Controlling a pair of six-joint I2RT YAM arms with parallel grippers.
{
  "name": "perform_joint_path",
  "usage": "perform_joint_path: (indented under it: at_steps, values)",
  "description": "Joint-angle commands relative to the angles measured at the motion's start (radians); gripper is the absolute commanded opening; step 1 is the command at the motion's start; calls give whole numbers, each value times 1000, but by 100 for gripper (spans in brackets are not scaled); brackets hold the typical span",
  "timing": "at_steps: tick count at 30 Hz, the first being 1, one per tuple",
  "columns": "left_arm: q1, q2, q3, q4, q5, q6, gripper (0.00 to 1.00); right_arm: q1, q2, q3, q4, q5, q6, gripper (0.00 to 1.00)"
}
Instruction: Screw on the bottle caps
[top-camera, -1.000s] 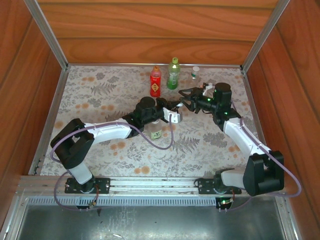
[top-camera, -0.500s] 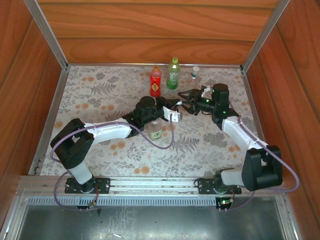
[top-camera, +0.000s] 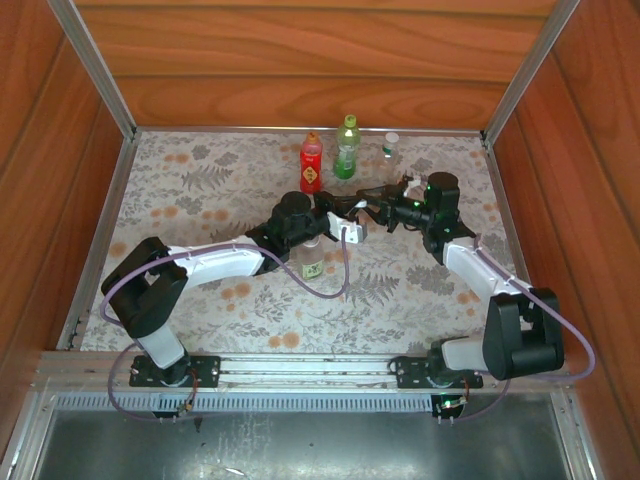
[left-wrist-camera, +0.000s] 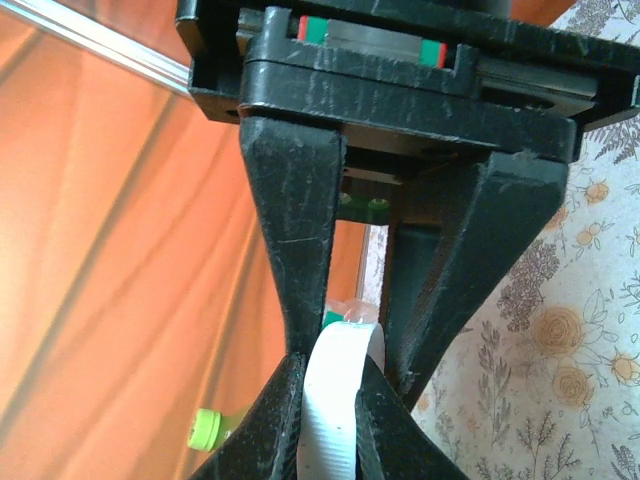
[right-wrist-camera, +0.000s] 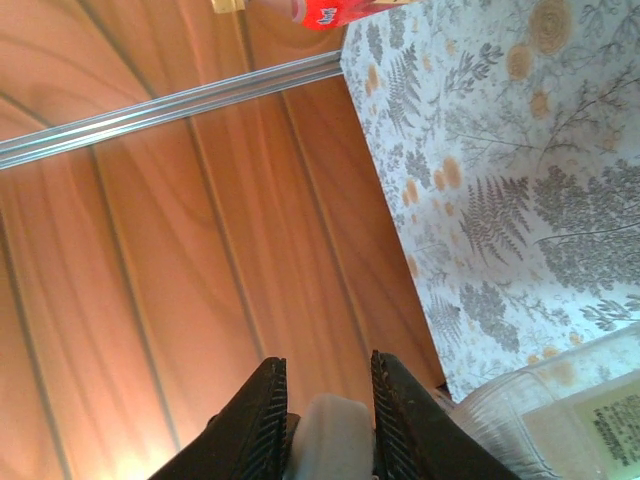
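Left of the red bottle (top-camera: 311, 165) the cloth (top-camera: 190, 195) lies bare out to the side wall (top-camera: 60, 200), room enough for a gripper. Just in front of it the left arm (top-camera: 215, 262) and right arm (top-camera: 480, 275) meet above a labelled bottle (top-camera: 312, 265) and bar the middle. To its right a green bottle (top-camera: 347, 150) and a small clear bottle (top-camera: 390, 146) stand near the back wall (top-camera: 300, 100), narrow gaps between them.

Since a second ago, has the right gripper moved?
Yes. The right gripper, closed on a white cap, has dropped a little and turned slightly.
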Motion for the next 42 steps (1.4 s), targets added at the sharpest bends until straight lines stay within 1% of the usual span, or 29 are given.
perform_joint_path:
  at_steps: [1, 4, 11, 16, 21, 23, 27, 31, 32, 36, 37, 42]
  values:
    - [-10, 19, 19, 18, 0, 22, 12, -5, 3, -10, 64, -67, 51, 28]
    - [-10, 25, 18, 18, 0, 26, 12, -5, -7, -12, 59, -74, 61, 26]
    - [-15, 49, 20, 18, 0, 60, 12, -7, -21, -12, 48, -80, 64, 16]
    - [-18, 61, 24, 17, -3, 75, 13, -17, -31, -23, 47, -72, 65, 5]
    - [-20, 66, 20, 17, -10, 84, 19, -25, -39, -29, 40, -62, 61, 5]
    - [-20, 62, 17, 17, -11, 80, 25, -31, -39, -34, 39, -54, 61, 5]
    - [-19, 48, 8, 17, -9, 68, 32, -36, -35, -34, 43, -49, 62, 4]
    - [-20, 36, 2, 17, -8, 61, 38, -38, -31, -35, 36, -41, 52, 4]
    - [-21, 31, 0, 16, -4, 59, 41, -40, -28, -35, 30, -36, 47, 5]
    - [-21, 4, -7, 17, 19, 20, 62, -45, -14, -34, 30, -28, 35, 5]
    - [-23, -3, -8, 17, 28, 6, 66, -44, -11, -35, 27, -23, 31, 5]
    - [-25, -35, -9, 15, 59, -113, 87, -49, 6, -32, 19, -16, 0, 5]
